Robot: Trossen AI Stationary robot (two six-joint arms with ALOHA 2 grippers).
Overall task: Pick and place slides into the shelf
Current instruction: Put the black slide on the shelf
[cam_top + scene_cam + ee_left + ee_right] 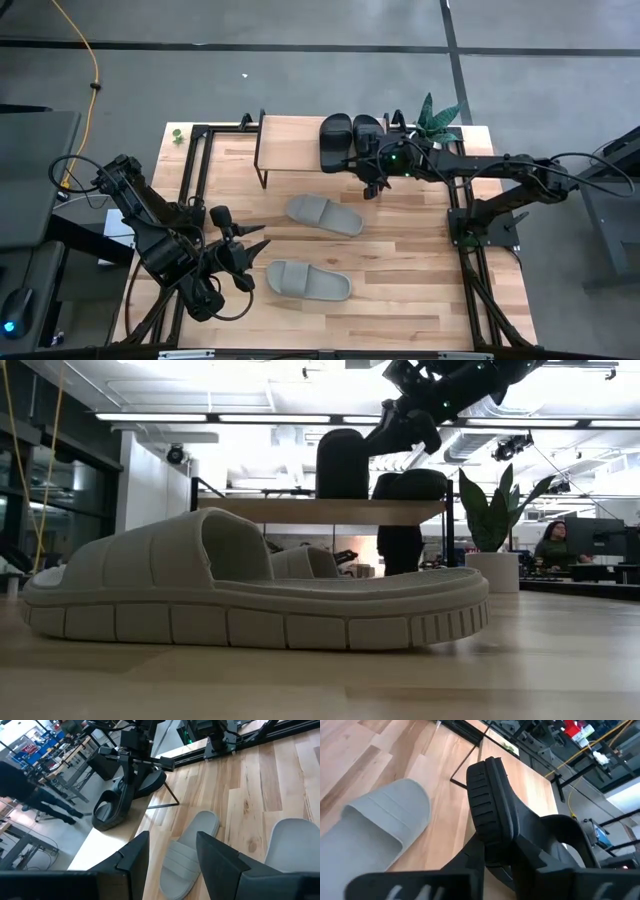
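Two black slides are on the light-wood shelf (285, 145) at the table's far side. One (336, 142) lies free on the board; the other (368, 133) sits to its left, with my right gripper (373, 180) shut on its near end. Two light grey slides lie flat on their soles on the tabletop, one at the middle (325, 214) and one nearer the front (308, 281). My left gripper (240, 250) hovers open at the near left, pointing toward the grey slides, and holds nothing. My right gripper pinches the near end of the black slide's sole (492, 835) between its two fingers. The fingers come from the table's right, slanting down, and lie along the slide. The slide's far part rests on the shelf board (520, 785). In the low view it tilts up high from the board (410, 485).
A potted plant (435, 118) stands at the far right, beside the shelf. Dark metal frame rails run along the table's left (195, 170) and right (455, 200) sides. The left half of the shelf board is bare wood.
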